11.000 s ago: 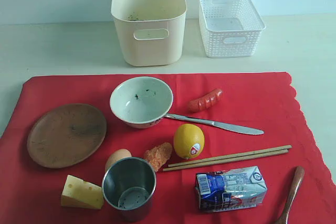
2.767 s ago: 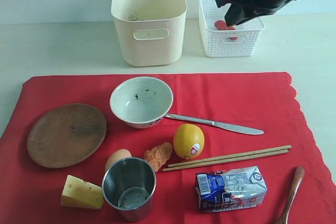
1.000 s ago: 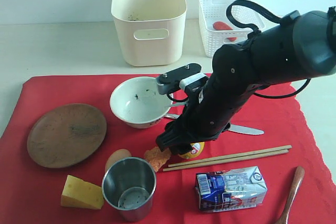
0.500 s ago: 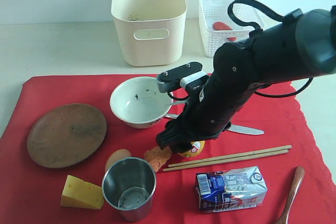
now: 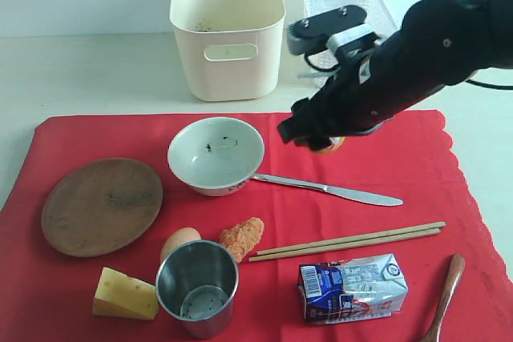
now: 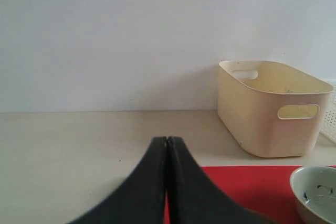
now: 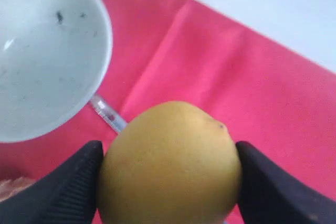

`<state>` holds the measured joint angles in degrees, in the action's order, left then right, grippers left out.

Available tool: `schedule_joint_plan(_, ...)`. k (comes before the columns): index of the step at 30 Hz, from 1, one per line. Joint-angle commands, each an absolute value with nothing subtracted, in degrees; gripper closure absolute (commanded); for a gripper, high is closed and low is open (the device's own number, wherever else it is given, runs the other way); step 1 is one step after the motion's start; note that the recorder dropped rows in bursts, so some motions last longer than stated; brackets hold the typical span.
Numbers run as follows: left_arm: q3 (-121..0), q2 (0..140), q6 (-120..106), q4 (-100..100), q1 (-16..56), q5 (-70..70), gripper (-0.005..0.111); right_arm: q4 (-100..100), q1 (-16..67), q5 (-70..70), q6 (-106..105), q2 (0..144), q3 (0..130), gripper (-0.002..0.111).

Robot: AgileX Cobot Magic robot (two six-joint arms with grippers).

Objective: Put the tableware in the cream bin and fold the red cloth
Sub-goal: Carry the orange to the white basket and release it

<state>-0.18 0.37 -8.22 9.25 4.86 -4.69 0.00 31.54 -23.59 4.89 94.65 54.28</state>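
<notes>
Right gripper (image 5: 318, 135) is clamped on the lemon (image 7: 170, 166), over the red cloth (image 5: 120, 138) at 3 o'clock of the white bowl (image 5: 215, 154). Left gripper (image 6: 166, 182) has its jaws pressed together with nothing between them. Spread flat, the cloth lies at 6 o'clock of the cream bin (image 5: 228, 78). On the cloth sit the wooden plate (image 5: 102, 206) at 9 o'clock, the bowl near the centre, the steel cup (image 5: 197, 286) at 7, the chopsticks (image 5: 353, 239) at 4, the knife (image 5: 337, 191) at 3 and the spoon (image 5: 447, 294) at 5.
</notes>
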Motion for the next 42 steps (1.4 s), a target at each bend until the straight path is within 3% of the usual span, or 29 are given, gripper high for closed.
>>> schedule_joint_plan(1,0.0,0.0,-8.31,9.49,5.14,-4.94,0.105,-1.02,26.4,-19.43,5.09,94.23,56.76,0.108)
schedule_joint_plan(19,0.0,0.0,-8.31,9.49,5.14,-4.94,0.105,-2.19,14.59,-12.42,4.15,108.77,75.28,0.108)
schedule_joint_plan(36,0.0,0.0,-8.31,9.49,5.14,-4.94,0.105,-2.19,13.84,-3.84,4.15,125.91,89.29,0.108)
schedule_joint_plan(39,0.0,0.0,-8.31,9.49,5.14,-4.94,0.105,-2.19,13.84,-3.16,4.15,126.72,89.6,0.102)
schedule_joint_plan(42,0.0,0.0,-8.31,9.49,5.14,-4.94,0.105,-2.19,13.84,-3.04,4.15,126.82,89.6,0.088)
